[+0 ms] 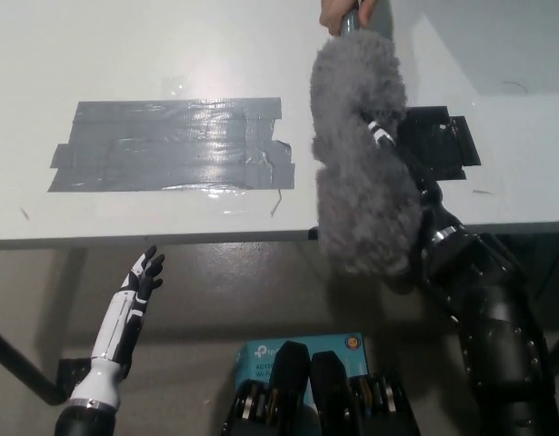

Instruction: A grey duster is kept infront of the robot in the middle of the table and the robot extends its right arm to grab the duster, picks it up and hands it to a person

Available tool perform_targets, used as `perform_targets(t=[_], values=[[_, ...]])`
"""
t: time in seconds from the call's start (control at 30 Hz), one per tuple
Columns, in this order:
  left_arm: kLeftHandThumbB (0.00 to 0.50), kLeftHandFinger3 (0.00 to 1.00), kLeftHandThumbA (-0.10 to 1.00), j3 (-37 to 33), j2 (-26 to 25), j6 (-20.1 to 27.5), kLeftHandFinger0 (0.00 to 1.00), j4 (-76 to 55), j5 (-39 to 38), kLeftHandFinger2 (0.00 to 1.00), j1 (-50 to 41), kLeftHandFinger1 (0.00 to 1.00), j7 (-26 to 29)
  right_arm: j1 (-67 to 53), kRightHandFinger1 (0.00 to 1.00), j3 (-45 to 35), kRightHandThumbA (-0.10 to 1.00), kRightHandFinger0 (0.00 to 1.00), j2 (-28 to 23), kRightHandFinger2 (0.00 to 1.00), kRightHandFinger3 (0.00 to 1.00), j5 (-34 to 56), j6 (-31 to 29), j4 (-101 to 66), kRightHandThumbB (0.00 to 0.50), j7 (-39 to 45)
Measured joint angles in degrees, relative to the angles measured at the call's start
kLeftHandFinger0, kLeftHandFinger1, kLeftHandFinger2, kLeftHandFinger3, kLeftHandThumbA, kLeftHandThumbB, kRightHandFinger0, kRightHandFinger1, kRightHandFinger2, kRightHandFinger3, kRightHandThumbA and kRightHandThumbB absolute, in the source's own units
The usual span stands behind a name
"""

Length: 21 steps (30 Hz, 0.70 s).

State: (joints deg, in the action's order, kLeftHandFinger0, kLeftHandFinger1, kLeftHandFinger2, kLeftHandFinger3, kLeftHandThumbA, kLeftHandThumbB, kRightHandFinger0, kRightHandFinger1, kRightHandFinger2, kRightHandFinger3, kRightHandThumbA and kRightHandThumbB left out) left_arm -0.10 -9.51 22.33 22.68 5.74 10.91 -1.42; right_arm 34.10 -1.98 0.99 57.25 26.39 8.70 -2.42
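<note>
We count 1 duster, 1 table, 2 tape patches – 1 grey, 1 black. 2 robot hands: left, right. 1 person's hand, 1 box.

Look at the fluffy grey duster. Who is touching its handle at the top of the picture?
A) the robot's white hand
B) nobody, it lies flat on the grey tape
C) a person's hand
C: a person's hand grips the handle end of the duster at the top edge, while the black right hand is buried in its fluff and the white left hand rests below the table edge.
</note>
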Motion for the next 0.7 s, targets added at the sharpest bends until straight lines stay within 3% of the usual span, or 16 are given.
perform_targets(t=[0.1, 0.2, 0.7], values=[[0.240, 1.00, 1.00, 0.00, -0.01, 0.03, 0.98, -0.13, 0.00, 1.00, 0.03, 1.00, 0.00, -0.22, 1.00, 1.15, 0.81, 1.00, -0.42, 1.00, 1.00, 1.36, 0.01, -1.89, 0.500, 0.59], [0.245, 1.00, 1.00, 0.01, -0.12, 0.10, 0.97, -0.42, 0.00, 1.00, 0.13, 1.00, 0.00, -0.44, 1.00, 3.52, 0.97, 1.00, -1.48, 1.00, 1.00, 3.80, 0.02, -6.58, 0.500, 3.59], [0.250, 1.00, 1.00, 0.00, -0.23, 0.15, 0.97, -0.67, 0.02, 1.00, 0.35, 1.00, 0.00, -3.90, 1.00, 4.12, 1.00, 1.00, -5.10, 1.00, 1.00, 2.56, -0.24, -17.21, 0.500, 9.70]])
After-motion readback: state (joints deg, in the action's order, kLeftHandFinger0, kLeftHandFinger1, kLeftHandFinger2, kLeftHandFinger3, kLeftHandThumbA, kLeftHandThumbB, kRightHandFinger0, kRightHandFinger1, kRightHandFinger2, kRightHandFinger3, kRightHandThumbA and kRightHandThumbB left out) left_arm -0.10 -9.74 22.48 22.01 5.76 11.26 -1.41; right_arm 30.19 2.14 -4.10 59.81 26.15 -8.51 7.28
